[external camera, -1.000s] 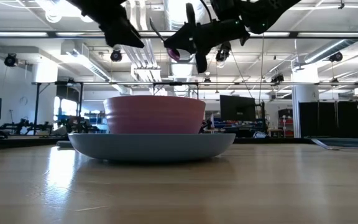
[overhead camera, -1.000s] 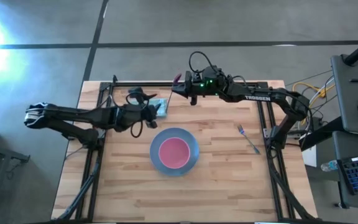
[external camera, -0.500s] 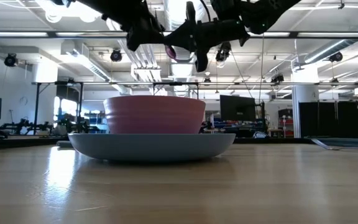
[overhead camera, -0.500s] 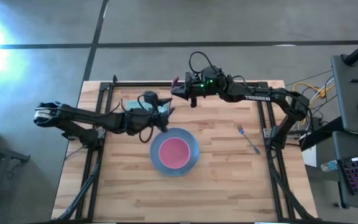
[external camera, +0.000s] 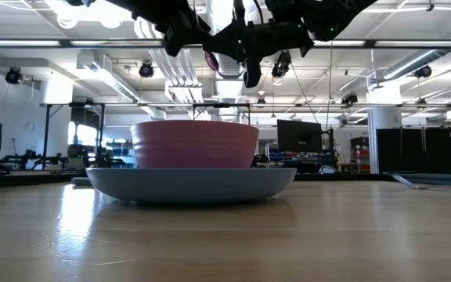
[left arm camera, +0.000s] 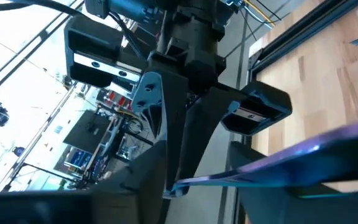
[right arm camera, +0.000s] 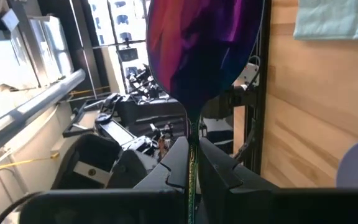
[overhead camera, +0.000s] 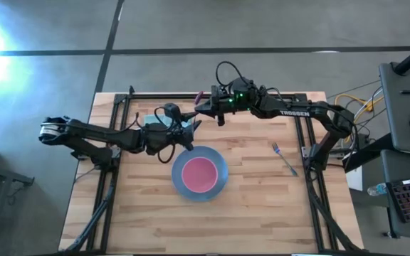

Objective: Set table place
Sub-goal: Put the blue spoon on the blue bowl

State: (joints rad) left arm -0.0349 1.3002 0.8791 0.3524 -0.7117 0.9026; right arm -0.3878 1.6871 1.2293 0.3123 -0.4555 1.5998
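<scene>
Fingers of the right gripper (overhead camera: 206, 105) are pressed tight on the handle of the purple-headed spoon (right arm camera: 202, 56), holding it in the air above the far part of the table (overhead camera: 262, 206), its bowl end pointing away from the arm toward the far rail; the right wrist view shows the thin handle pinched between the two dark fingers (right arm camera: 166, 171) with the glossy purple head filling the frame beyond them. The left gripper (overhead camera: 189, 126) reaches in from the left side with its fingers partly open, poised just beside the right gripper, and the left wrist view looks up at the other arm's closed jaws and the spoon's handle (left arm camera: 241, 173) running across between them. Nearer the middle of the wooden tabletop the pink bowl (overhead camera: 200, 174) sits inside the round blue plate (overhead camera: 219, 162), and the low view shows both resting flat, with the two grippers meeting overhead. The fork (overhead camera: 284, 158) lies flat on the wood well to the right of the plate, close to the right-hand rail. A pale blue-green cloth (overhead camera: 184, 121) lies on the table by the far rail, partly hidden under the left gripper
</scene>
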